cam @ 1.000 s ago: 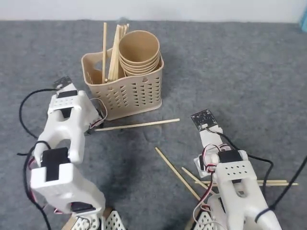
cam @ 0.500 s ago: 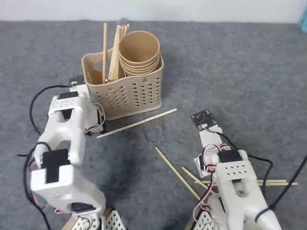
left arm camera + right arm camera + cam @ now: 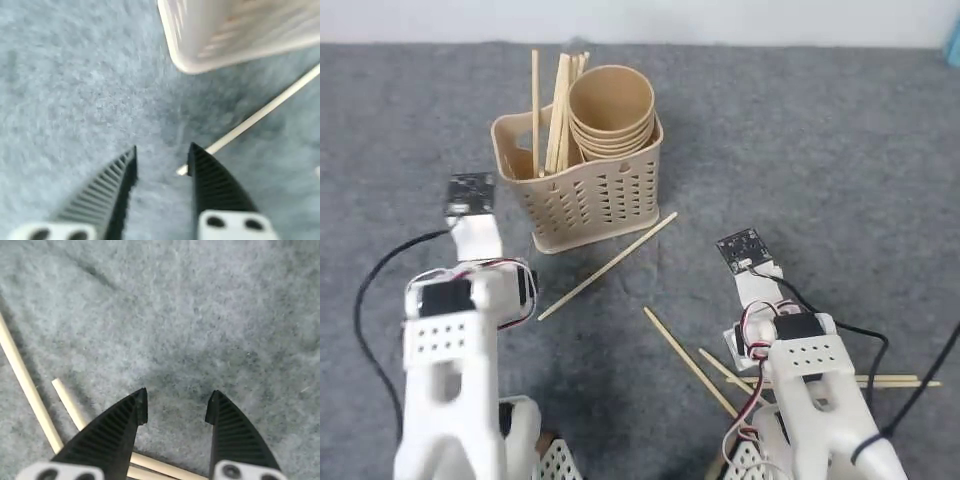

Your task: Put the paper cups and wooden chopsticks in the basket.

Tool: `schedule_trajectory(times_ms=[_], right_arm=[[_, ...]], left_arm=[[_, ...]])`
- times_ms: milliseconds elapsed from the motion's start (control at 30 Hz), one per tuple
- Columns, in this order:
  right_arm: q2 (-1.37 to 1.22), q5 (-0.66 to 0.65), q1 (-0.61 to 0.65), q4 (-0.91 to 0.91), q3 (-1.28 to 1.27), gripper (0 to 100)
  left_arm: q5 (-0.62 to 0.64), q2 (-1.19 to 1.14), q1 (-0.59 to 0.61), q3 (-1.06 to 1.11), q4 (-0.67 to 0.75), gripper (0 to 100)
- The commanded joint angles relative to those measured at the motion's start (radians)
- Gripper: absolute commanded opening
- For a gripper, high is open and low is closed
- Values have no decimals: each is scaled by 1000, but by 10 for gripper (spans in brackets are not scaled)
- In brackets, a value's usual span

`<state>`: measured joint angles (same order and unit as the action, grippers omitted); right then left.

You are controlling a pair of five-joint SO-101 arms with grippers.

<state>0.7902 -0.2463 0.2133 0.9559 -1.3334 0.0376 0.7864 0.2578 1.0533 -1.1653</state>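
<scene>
A tan slotted basket (image 3: 582, 195) stands at the back middle of the table. It holds a stack of paper cups (image 3: 611, 108) and several upright wooden chopsticks (image 3: 556, 105). One loose chopstick (image 3: 608, 265) lies slanted on the carpet in front of the basket. My left gripper (image 3: 164, 150) hovers open over the carpet, and that chopstick (image 3: 260, 112) ends right beside one finger, ungripped. The basket (image 3: 235, 30) is just beyond it. My right gripper (image 3: 178, 395) is open and empty above bare carpet, with loose chopsticks (image 3: 25, 385) to one side.
More loose chopsticks (image 3: 688, 360) lie crossed on the grey carpet beside the right arm (image 3: 805, 385), one (image 3: 880, 381) running under it. The left arm (image 3: 455, 345) stands at the front left. Open carpet stretches to the right of the basket.
The left arm has lifted a little and turned, still near the basket. The loose chopstick swung with it, from nearly level to a steep slant.
</scene>
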Motion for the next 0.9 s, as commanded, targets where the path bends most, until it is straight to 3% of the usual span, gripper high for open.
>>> schedule_trajectory(times_ms=[0, 167, 333, 567, 867], right_arm=[[33, -11, 5, 5, 5, 203], [33, -9, 5, 5, 5, 203], [33, -9, 5, 5, 5, 203], [33, -14, 4, 5, 5, 203], [33, -15, 4, 5, 5, 203]], left_arm=[[-52, 101, -41, -28, -84, 167], [-470, 104, -167, -36, -198, 206], [-658, 186, -167, -31, -192, 206], [-914, 388, -172, 193, 14, 206], [-941, 402, -222, 363, 150, 206]])
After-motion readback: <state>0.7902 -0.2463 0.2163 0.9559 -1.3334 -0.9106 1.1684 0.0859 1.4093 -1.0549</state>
